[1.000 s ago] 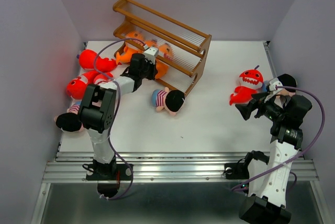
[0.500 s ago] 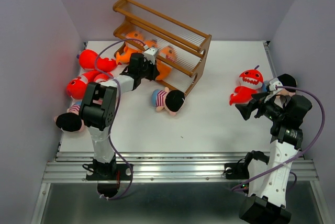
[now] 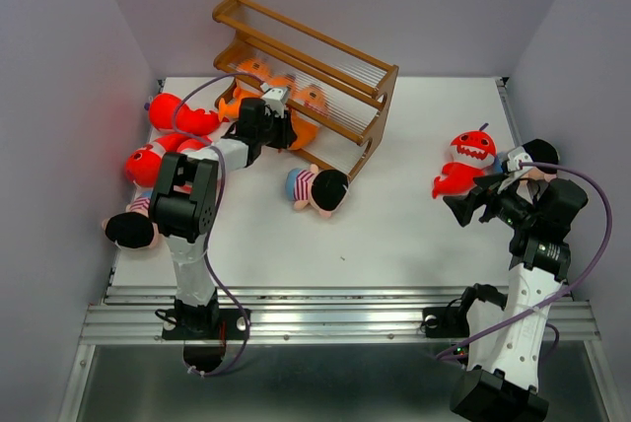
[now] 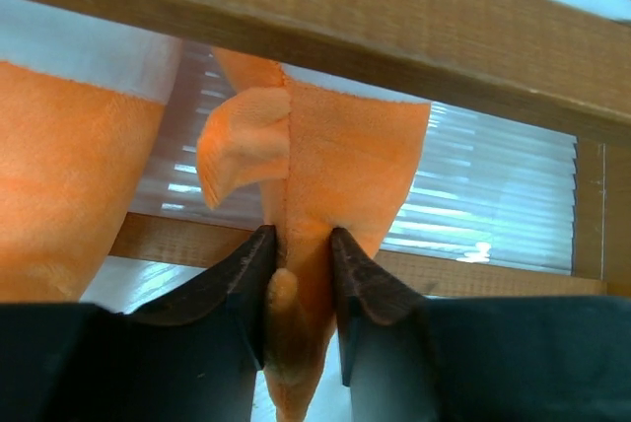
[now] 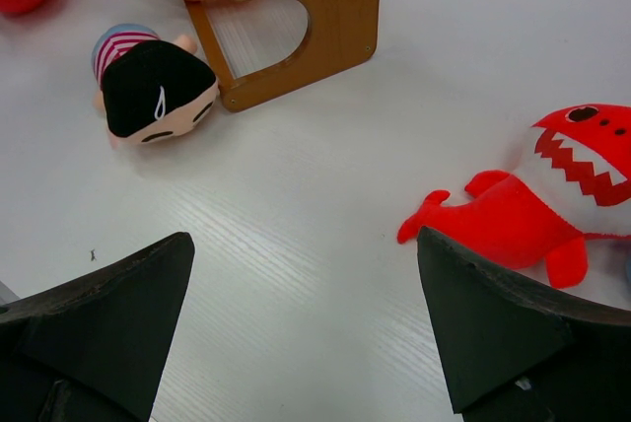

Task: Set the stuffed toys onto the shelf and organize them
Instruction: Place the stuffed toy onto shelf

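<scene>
In the upper left of the top view, the left gripper (image 4: 296, 240) has its fingers loosely around a fold of an orange plush (image 4: 345, 146) inside the shelf (image 4: 394, 8), under a wooden rail. The right gripper (image 5: 304, 240) holds its fingers wide apart over the worktop (image 5: 296, 175), with a red shark (image 5: 513, 220) lying at the right, untouched.

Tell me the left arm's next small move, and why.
Probably open the left gripper fully and back straight out: its fingers flank a fold of the orange plush, which already lies between the rails of the shelf.
</scene>
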`<move>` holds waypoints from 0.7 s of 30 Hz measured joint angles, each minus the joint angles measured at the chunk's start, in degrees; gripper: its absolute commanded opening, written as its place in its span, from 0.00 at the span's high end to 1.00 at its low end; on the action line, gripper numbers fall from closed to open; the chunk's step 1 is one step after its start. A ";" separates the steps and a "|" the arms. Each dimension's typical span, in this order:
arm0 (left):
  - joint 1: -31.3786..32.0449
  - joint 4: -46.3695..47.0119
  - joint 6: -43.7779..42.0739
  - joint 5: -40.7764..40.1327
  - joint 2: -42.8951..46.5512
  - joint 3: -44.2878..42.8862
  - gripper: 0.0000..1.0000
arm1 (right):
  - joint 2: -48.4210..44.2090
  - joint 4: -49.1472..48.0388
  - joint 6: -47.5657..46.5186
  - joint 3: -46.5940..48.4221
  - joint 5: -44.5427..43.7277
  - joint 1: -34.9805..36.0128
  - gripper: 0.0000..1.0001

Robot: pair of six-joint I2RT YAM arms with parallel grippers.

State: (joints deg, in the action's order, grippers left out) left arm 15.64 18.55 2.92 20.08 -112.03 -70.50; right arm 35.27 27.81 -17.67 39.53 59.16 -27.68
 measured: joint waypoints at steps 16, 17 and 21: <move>-0.76 0.22 1.03 -4.33 5.70 3.10 0.16 | 0.00 0.02 -0.13 0.00 -0.02 0.00 0.00; -0.83 0.35 1.03 -4.76 6.34 3.45 0.16 | 0.00 0.02 -0.13 0.00 -0.02 0.00 0.00; -1.14 0.68 1.25 -6.88 9.57 5.40 0.16 | -0.07 0.00 -0.13 0.00 -0.02 0.00 0.00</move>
State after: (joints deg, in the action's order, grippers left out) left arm 14.50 19.22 4.16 13.19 -102.45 -65.10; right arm 35.20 27.81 -17.80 39.53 59.13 -27.68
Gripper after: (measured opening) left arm 0.834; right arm 0.998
